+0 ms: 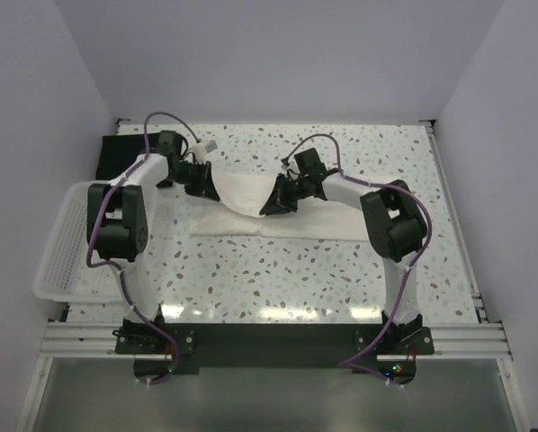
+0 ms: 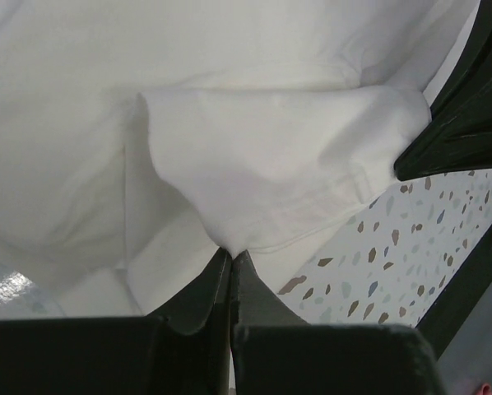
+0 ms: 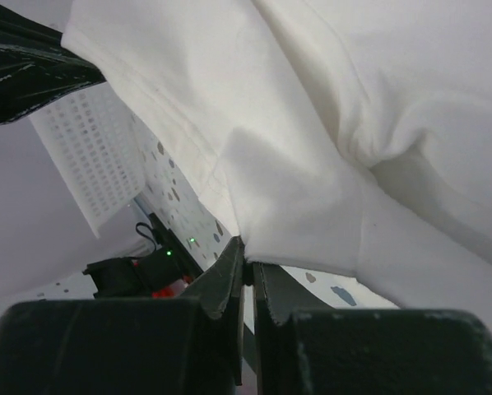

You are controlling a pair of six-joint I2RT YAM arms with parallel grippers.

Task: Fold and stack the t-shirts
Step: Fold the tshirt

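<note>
The cream t-shirt (image 1: 296,220) lies across the middle of the speckled table, and its far edge is raised between my two grippers. My left gripper (image 1: 206,186) is shut on a pinch of that cream cloth (image 2: 254,164), with the jaw tips (image 2: 231,252) pressed together on a fold. To its right, my right gripper (image 1: 274,205) is shut on another fold of the same shirt (image 3: 312,181), its tips meeting at the hem (image 3: 248,263). The shirt sags between the two grips. The black t-shirt (image 1: 123,149) lies at the back left corner.
A white plastic lattice basket (image 1: 58,256) hangs off the table's left edge and shows in the right wrist view (image 3: 94,152). White walls close in the table at the back and sides. The arm bases stand at the near edge.
</note>
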